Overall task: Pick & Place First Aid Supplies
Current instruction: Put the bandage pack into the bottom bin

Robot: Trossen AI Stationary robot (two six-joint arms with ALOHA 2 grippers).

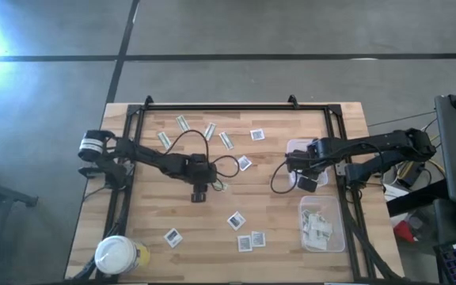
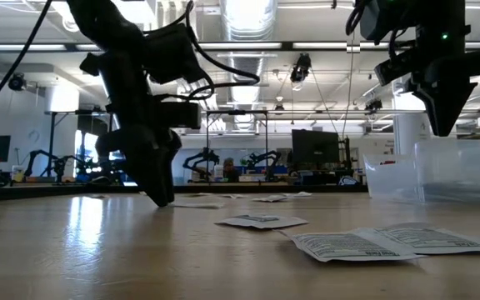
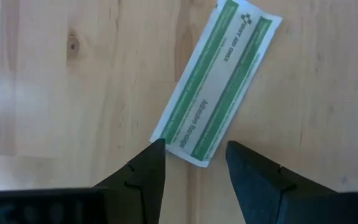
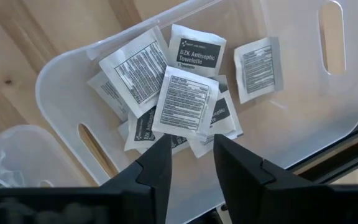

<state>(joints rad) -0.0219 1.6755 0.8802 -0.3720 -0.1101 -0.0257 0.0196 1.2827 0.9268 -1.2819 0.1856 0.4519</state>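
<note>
Table: light wooden plank tabletop (image 1: 212, 229) inside a black tube frame, with packets scattered over its middle and near side.
Left arm: dark, reaching from the left edge toward the table's middle.
Right arm: dark, coming in from the right edge, ending over the two tubs.
Tubs: clear plastic rectangular tub (image 4: 303, 118) at the right near side with strip packets piled in it; a second, smaller clear tub (image 1: 298, 148) just beyond it.
Jar: round white-lidded jar (image 1: 117, 255) at the near left corner.
Left gripper (image 3: 194, 165): low over the table's middle, jaws spread, nothing between them; its tips straddle the near end of the strip.
Right gripper (image 4: 191, 155): hanging above the farther tub, jaws parted; a square white packet with dark print (image 4: 185, 102) lies just past the fingertips, on top of the pile.
Strip: narrow pale green-and-white strip packet (image 3: 219, 78) lying flat on the wood, long axis running away from the left gripper and slanted to one side.
Loose packets: more square white ones (image 1: 245, 242) and strips (image 1: 183, 123) spread apart over the table.
</note>
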